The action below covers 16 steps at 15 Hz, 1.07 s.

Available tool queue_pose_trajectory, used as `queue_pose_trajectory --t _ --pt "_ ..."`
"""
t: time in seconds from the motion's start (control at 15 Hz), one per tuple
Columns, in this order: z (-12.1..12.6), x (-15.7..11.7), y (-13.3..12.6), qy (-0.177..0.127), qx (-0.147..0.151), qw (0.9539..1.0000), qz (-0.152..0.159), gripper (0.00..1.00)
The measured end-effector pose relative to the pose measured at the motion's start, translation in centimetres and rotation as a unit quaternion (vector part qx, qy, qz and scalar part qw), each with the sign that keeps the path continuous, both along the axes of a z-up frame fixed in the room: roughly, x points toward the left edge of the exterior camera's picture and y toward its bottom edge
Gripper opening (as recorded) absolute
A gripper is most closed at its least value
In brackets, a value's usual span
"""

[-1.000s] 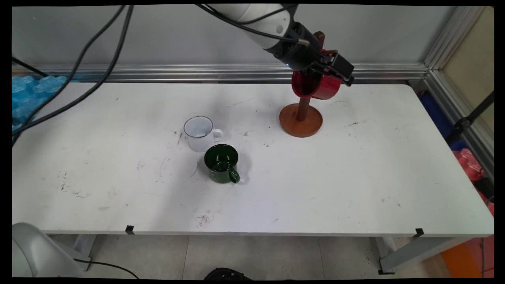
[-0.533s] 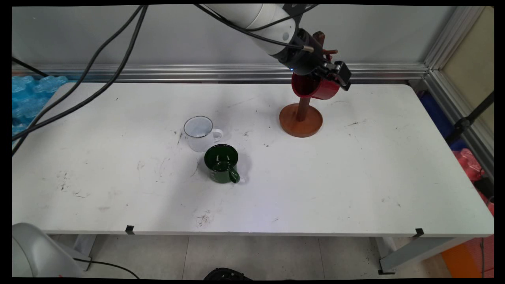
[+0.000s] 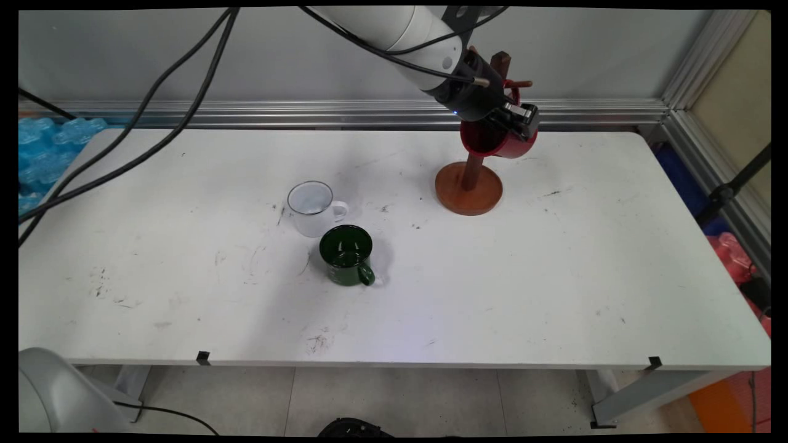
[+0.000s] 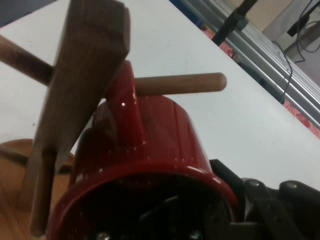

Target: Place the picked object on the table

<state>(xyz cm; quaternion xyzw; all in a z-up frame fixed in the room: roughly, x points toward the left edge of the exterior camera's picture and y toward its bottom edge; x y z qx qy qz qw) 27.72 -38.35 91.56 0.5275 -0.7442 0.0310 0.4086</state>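
Observation:
My gripper point(image 3: 516, 120) is shut on the rim of a red mug point(image 3: 503, 145), one finger inside the mug and one outside. It holds the mug tilted against the brown wooden mug tree point(image 3: 469, 187) towards the table's back, right of the middle. In the hand view the red mug point(image 4: 150, 150) fills the lower half. Its handle point(image 4: 125, 105) sits right at the tree's post point(image 4: 80, 85), beside a round peg point(image 4: 185, 84) that pokes out to the right. The black fingers point(image 4: 260, 205) show at the bottom right, beside the mug's rim.
A white mug point(image 3: 311, 208) and a dark green mug point(image 3: 346, 255) stand upright side by side near the table's middle. Black cables hang at the upper left. Aluminium rails run along the back edge and the right side.
The gripper has turned and drawn in towards the post with the red mug. The mug has shifted a little to the right and lower. Both other mugs stayed put.

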Motion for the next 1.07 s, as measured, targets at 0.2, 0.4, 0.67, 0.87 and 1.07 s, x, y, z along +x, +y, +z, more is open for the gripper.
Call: queue_pose_trajectory --t 0.2,0.4,0.67,0.87,1.07 --pt "-0.1 0.0 0.0 -0.001 0.000 1.0000 0.000 0.00" --pt "0.0 0.0 0.2 -0.001 -0.004 1.0000 -0.003 0.00" --pt "0.9 -0.1 0.4 0.003 -0.012 0.9999 -0.008 0.00" --pt "2.1 -0.3 0.5 0.010 -0.020 0.9997 -0.011 0.00" --pt "3.4 -0.3 0.8 0.016 -0.027 0.9994 -0.014 0.00"
